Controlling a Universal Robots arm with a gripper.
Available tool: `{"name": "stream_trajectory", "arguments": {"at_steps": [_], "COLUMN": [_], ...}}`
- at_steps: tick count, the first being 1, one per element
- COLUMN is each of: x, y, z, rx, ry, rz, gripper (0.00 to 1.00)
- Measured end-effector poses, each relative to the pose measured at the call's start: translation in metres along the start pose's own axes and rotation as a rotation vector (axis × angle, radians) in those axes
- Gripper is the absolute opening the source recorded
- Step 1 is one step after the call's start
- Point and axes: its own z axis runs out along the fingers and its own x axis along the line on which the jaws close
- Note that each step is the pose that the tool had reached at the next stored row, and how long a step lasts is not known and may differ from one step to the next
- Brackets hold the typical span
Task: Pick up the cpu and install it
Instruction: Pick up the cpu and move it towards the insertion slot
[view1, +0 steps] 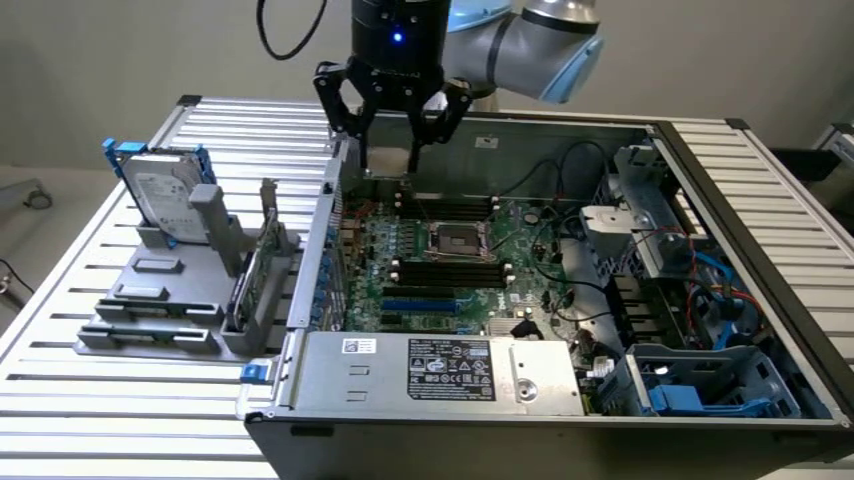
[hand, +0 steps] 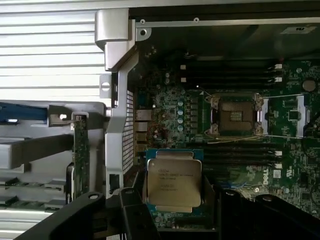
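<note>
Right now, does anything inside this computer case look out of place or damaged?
Nothing looks damaged or spilled. The one odd thing is the socket, which sits open and empty. The cpu is not in it but held in the gripper, raised and off to one side.

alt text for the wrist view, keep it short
The gripper holds the cpu, silver lid facing the camera, over the green motherboard inside an open computer case. The empty socket lies apart from the chip, further along the board.
</note>
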Motion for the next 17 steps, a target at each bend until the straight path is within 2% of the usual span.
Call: {"name": "stream_trajectory", "arguments": {"at_steps": [17], "x": [-0.079], "y": [0.0244], "z": [0.0270], "rx": [-0.0001], "ry": [0.0000], "rz": [0.000], "gripper": [0.54]}}
